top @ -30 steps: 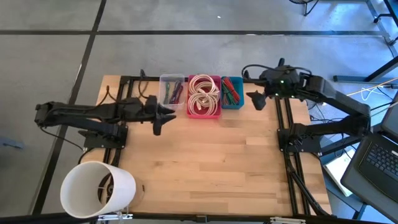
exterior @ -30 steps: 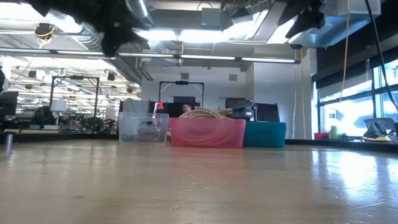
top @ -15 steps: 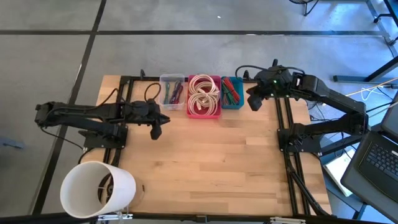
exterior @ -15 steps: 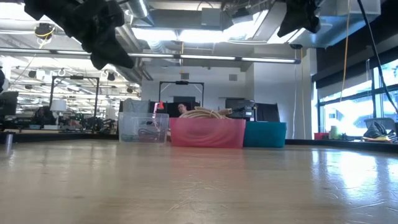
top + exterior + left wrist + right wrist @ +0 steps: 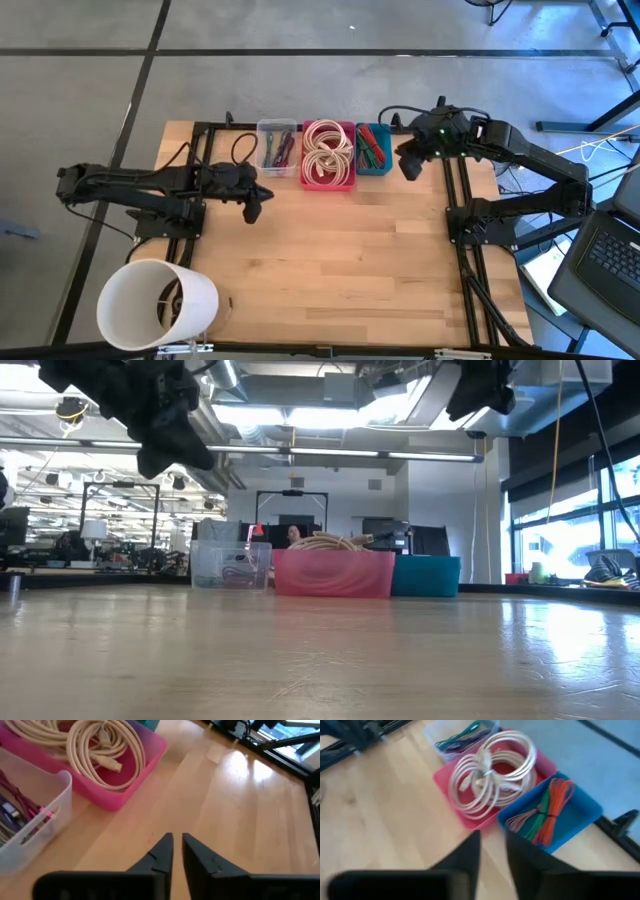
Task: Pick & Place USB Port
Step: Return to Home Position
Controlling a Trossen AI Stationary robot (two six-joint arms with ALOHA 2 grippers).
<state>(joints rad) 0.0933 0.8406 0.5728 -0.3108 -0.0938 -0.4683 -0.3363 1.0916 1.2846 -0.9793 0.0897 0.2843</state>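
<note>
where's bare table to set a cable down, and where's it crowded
The broad bare wood of the table in front of the three bins is free, between the two arm bases. It is crowded along the far edge: clear bin, pink bin and blue bin side by side. The white bucket fills the near left corner.

A white bucket [image 5: 156,304] sits at the lower left of the high view. A laptop [image 5: 607,258] shows at the right edge. A wooden table [image 5: 330,260] fills the centre, grey floor [image 5: 300,25] above.
</note>
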